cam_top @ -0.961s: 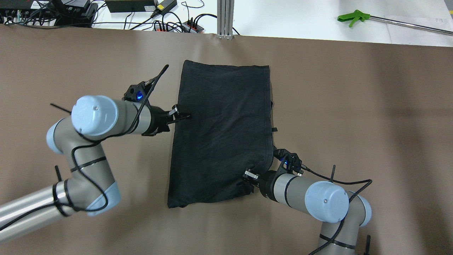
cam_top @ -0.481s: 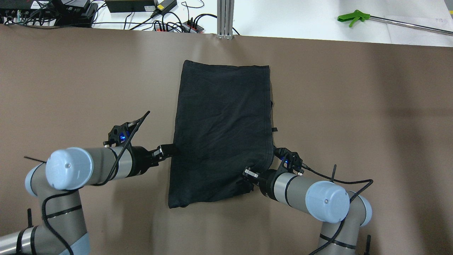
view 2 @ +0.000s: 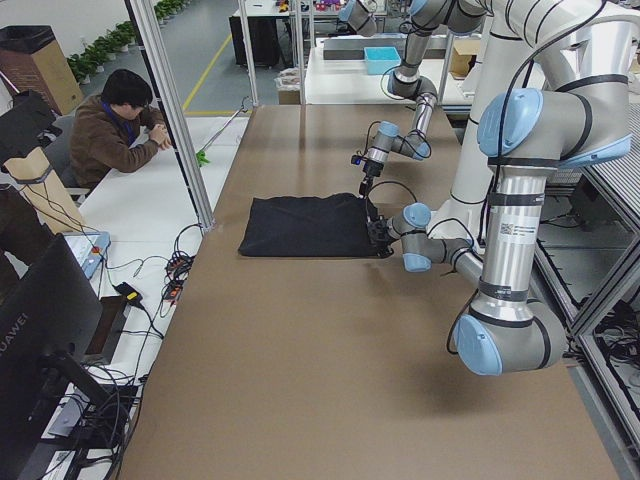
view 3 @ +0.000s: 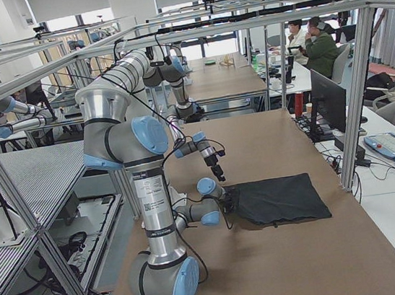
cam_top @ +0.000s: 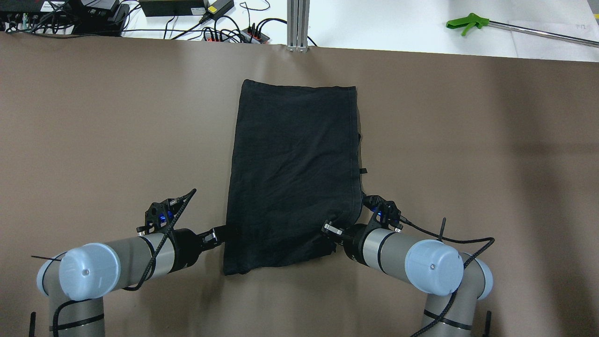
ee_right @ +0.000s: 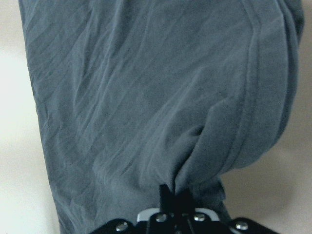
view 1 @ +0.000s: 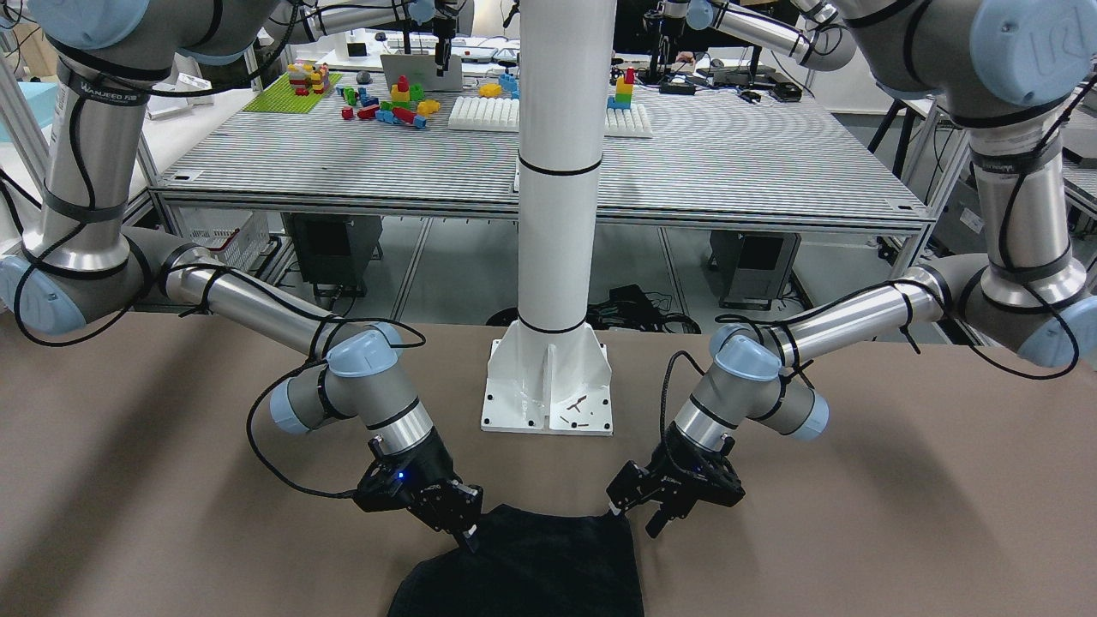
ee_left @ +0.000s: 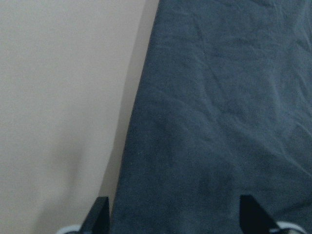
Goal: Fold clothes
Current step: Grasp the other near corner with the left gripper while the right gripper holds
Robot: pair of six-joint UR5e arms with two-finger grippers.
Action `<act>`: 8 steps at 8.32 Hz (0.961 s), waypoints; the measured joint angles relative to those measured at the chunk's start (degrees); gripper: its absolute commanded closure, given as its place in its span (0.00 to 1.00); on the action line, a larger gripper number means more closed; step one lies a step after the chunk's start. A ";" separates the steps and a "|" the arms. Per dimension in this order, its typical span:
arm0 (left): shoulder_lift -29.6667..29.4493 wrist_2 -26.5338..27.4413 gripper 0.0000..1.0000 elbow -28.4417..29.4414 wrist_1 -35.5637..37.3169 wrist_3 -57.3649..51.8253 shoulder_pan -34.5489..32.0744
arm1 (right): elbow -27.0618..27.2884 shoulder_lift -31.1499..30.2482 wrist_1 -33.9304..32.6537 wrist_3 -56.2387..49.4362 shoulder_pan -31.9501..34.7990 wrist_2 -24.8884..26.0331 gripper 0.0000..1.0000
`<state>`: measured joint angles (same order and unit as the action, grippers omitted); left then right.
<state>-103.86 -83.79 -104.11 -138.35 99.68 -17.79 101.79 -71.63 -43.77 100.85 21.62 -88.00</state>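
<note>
The clothes [cam_top: 295, 178] are one black rectangle lying flat on the brown table, its long side running away from me. My right gripper [cam_top: 329, 232] is shut on the near right corner, and the fabric puckers where the fingertips [ee_right: 173, 195] pinch it. My left gripper [cam_top: 225, 232] sits at the cloth's left edge close to the near left corner. It is open, its fingers [ee_left: 100, 217] spread wide over the hem. In the front-facing view the right gripper [view 1: 463, 524] and the left gripper [view 1: 638, 512] flank the cloth's [view 1: 531, 570] near edge.
The white pillar base [view 1: 548, 386] stands just behind the cloth on my side. An aluminium post [cam_top: 298, 23], cables with a power strip [cam_top: 234, 33] and a green-handled tool [cam_top: 468, 22] lie past the table's far edge. A person [view 2: 115, 125] sits beyond that edge.
My left arm has swung back toward me along the cloth's left edge, from about the middle to near the near left corner. The right gripper has stayed clamped on its corner.
</note>
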 measured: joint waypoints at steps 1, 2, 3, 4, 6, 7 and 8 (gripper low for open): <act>-0.06 1.36 0.06 0.65 0.26 -0.01 1.22 | 0.00 0.00 0.00 -0.01 -0.09 0.01 1.00; -0.28 2.43 0.06 1.28 0.38 -0.02 2.13 | 0.00 0.00 0.00 -0.02 -0.12 -0.01 1.00; -0.44 2.99 0.06 2.04 0.42 -0.05 2.61 | -0.01 0.02 0.00 -0.03 -0.15 -0.04 1.00; -0.55 3.18 0.13 2.73 0.44 -0.08 2.81 | 0.01 0.05 0.00 -0.04 -0.17 -0.05 1.00; -0.74 3.23 0.65 3.55 0.46 -0.21 2.97 | 0.04 0.08 0.00 -0.04 -0.17 -0.07 1.00; -0.86 3.22 0.81 3.65 0.46 -0.29 3.01 | 0.06 0.08 0.00 -0.04 -0.17 -0.11 1.00; -0.98 3.20 0.96 3.74 0.45 -0.34 3.08 | 0.11 0.08 0.04 -0.04 -0.06 -0.17 1.00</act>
<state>-104.84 -80.59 -100.38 -137.90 99.34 -14.71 101.90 -71.54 -43.73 100.81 21.56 -88.17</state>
